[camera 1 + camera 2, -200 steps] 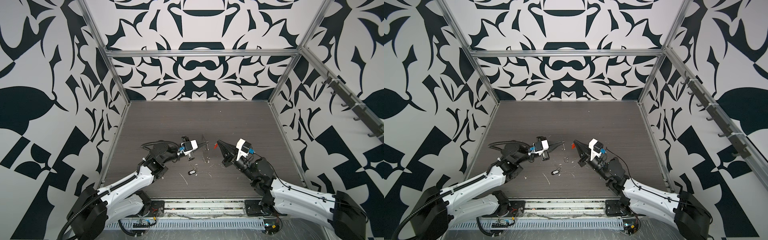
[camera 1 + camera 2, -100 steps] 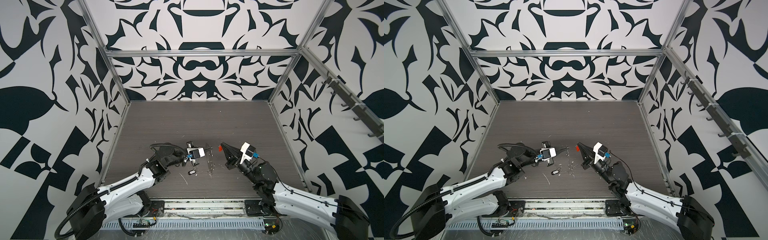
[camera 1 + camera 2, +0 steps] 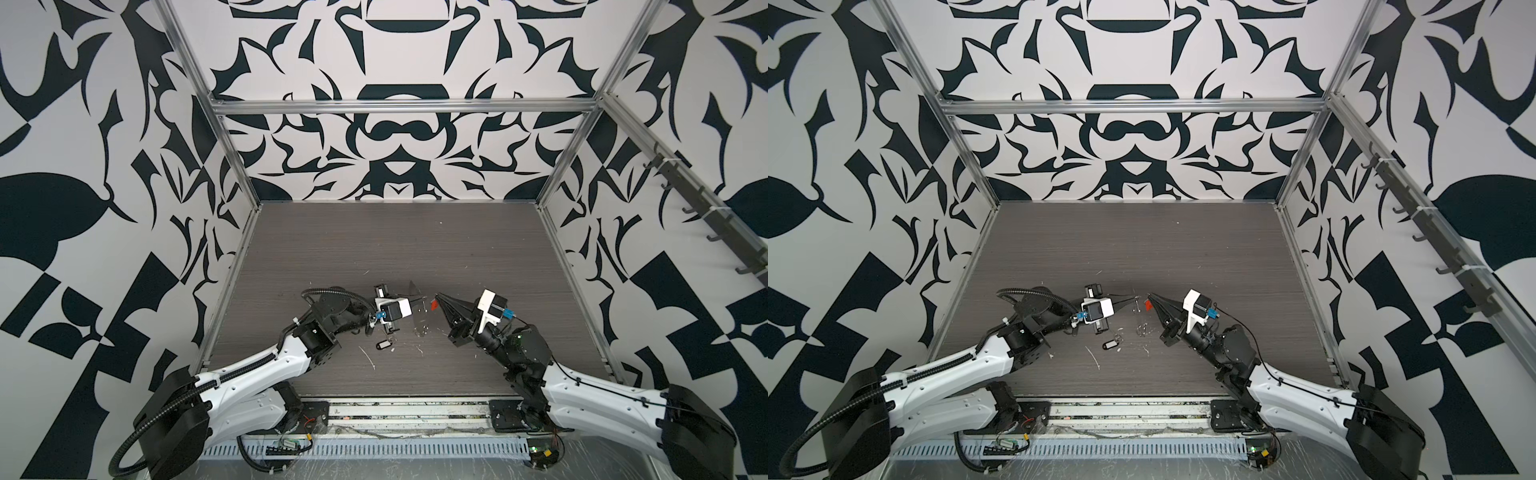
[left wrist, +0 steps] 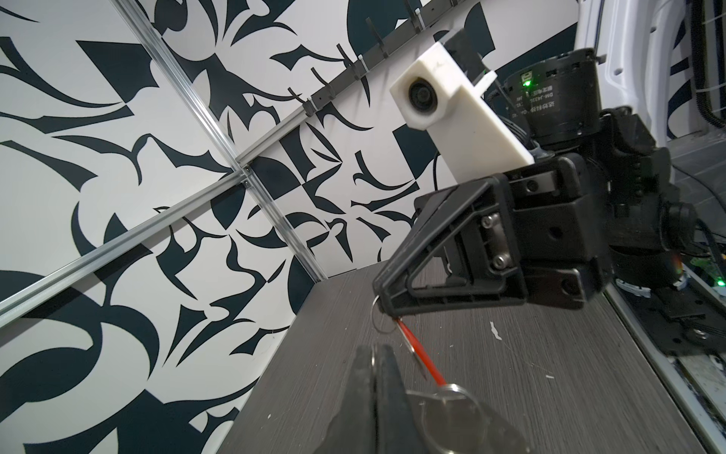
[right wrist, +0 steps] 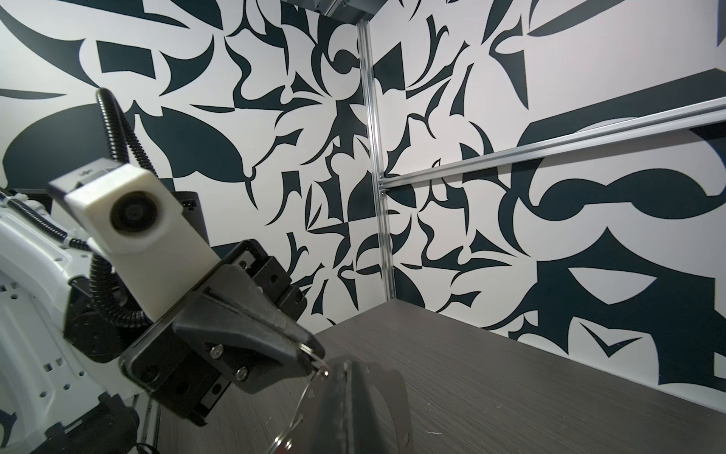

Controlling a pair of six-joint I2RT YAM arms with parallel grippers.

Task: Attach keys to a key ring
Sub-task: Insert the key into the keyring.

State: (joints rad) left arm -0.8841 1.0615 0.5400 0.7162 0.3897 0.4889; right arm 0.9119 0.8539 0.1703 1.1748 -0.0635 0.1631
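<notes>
Both claws meet almost tip to tip above the bench (image 3: 374, 249). The left claw (image 3: 423, 297) is pinched tight on the rim of the key ring (image 3: 420, 322), which hangs edge-on below it. I cannot tell whether its bottom touches the bench. The right claw (image 3: 437, 296) is clamped on the small split ring (image 4: 376, 318) of the red-tag keys (image 3: 433, 305), so tag and key dangle free beneath it, just beside the key ring. The black-tag keys (image 3: 384, 344) lie on the bench near the left arm, not yet attached. I'd say the trouble lies in the threading. The key ring is thin wire held at one point, so a nudge from the right claw could twist it or slide it out of the pinch. The dangling key may swing and snag the wire, or pull the split ring loose and drop the bunch. With the tips this close, the claws could also bump each other.
</notes>
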